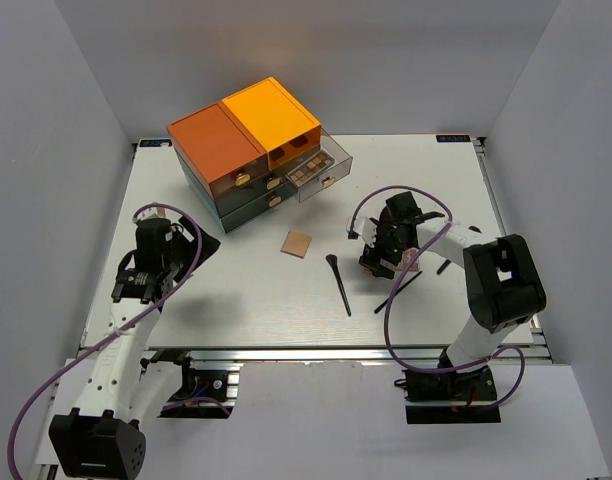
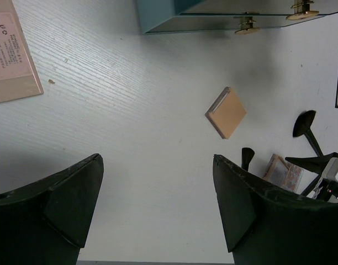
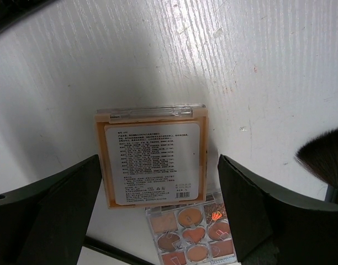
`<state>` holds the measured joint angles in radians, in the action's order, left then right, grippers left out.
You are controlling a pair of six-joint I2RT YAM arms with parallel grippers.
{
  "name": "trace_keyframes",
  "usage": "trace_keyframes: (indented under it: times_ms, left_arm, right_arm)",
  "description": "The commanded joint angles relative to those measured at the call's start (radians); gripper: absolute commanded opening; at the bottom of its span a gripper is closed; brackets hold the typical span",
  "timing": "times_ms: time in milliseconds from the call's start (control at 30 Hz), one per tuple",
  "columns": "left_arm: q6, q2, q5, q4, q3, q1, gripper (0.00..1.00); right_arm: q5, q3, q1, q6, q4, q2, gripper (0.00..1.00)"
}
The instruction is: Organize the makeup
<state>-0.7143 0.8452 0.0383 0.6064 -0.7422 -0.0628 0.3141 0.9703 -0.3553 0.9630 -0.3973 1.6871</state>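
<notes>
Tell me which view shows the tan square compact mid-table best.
Left wrist: the tan square compact lies large and unblocked, its side edge visible. Top external shows it small, left of a black brush. Right wrist misses it.

A robotics lab cell: plain grey walls box in a white table on an aluminium frame; cabled left arm and right arm are bolted on.

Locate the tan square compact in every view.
Top external: the tan square compact lies flat mid-table, just in front of the drawer box.
Left wrist: right of centre, tilted like a diamond.
Right wrist: not in it.
Shared landmark: the drawer box, also along the left wrist view's top edge.
</notes>
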Motion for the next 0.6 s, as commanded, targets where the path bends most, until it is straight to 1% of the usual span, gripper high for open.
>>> trace_keyframes:
  times_ms: [0,567]
  left_arm:
    - [0.012,-0.021,0.005,0.007,-0.014,0.006,0.90]
    - [0.012,-0.034,0.000,0.021,-0.017,0.008,0.90]
  right_arm:
    - [-0.006,0.002,-0.005,-0.003,-0.029,0.037,0.89]
    - [0.033,0.050,-0.005,-0.041,-0.061,0.065,0.89]
